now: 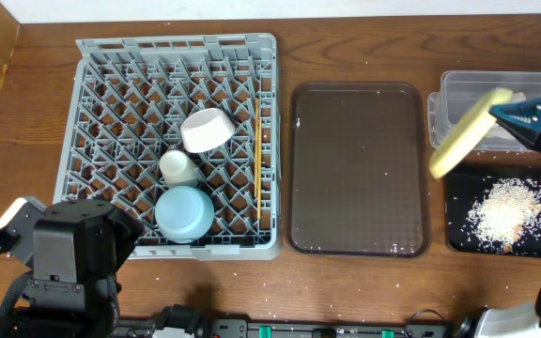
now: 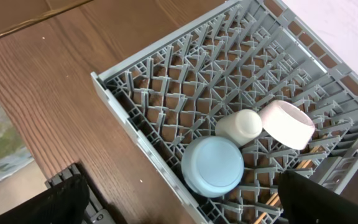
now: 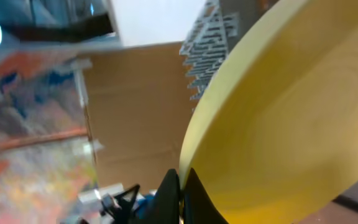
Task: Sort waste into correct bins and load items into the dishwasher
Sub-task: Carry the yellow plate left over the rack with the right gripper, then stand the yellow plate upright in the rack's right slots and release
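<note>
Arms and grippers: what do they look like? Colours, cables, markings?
Left arm: boxy black housing, pale block at its side, black cable trailing off. Left gripper fingers: plain matte black. Right gripper: dark, tapering to slim black fingers. No markings visible.

Yellow plate (image 1: pixel 468 131) tilted over clear tub (image 1: pixel 470 84), blue cup (image 1: pixel 184 212), white cup (image 1: pixel 178 167), bowl (image 1: pixel 207 130), chopsticks (image 1: pixel 255 150) in rack (image 1: pixel 111 84), crumbs (image 1: pixel 505 208) in black bin (image 1: pixel 463 239)

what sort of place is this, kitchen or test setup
Probably a robot test bench, not a kitchen: wooden table, grey dish rack with cups, right end effector gripping a pale yellow plate.
</note>
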{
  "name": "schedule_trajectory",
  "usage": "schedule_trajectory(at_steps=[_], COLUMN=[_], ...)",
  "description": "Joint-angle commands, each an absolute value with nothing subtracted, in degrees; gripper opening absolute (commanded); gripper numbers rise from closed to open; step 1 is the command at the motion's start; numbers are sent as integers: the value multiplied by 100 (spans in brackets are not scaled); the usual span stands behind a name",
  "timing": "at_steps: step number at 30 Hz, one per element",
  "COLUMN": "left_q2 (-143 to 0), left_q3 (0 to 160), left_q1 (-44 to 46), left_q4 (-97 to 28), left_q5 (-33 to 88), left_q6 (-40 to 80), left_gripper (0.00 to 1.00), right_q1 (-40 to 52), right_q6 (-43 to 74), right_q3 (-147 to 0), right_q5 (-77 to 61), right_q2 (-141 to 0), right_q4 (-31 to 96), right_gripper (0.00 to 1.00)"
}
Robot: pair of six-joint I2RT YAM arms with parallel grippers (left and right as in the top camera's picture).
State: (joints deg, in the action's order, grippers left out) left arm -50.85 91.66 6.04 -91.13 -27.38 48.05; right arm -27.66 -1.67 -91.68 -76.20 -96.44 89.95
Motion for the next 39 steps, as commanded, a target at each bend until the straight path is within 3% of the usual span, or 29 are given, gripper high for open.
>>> schedule_trajectory(at_steps=[1, 5, 12, 16, 25, 30, 37, 39], left_q2=[-5085, -5085, -5085, -5085, -5085, -5085, -5085, -5085], left_q3=[9212, 9212, 9212, 9212, 9212, 9212, 9212, 9212], left_q1=[574, 574, 574, 574, 574, 574, 574, 574], left_q4=[-9126, -9126, -9126, -9126, -9126, -9126, -9126, -9126], left_q5=[-2812, -2812, -2812, -2812, -2812, -2812, -2812, -2812], left_q6=[4856, 4856, 4856, 4856, 4856, 4856, 4856, 4856], left_gripper=[98, 98, 98, 98, 98, 98, 98, 98], right_q1=[-2292, -1573, 242, 1310, 3197, 3514, 3481, 3439], right_q6=[703, 1994, 4657, 5347, 4584, 4318, 4364, 4185], right_q3=[-9177, -9177, -9177, -9177, -9177, -9177, -9177, -9177], right_q5=[-8014, -7854, -6329, -5566, -3361, -3000, -3610, -3590], right_q2=[-9491, -9480, -9480, -9485, -9968, -10543, -11452, -11461], right_q4=[8442, 7124, 4209, 2499, 1092, 923, 246, 390], right_gripper=[1, 1, 1, 1, 1, 1, 1, 19])
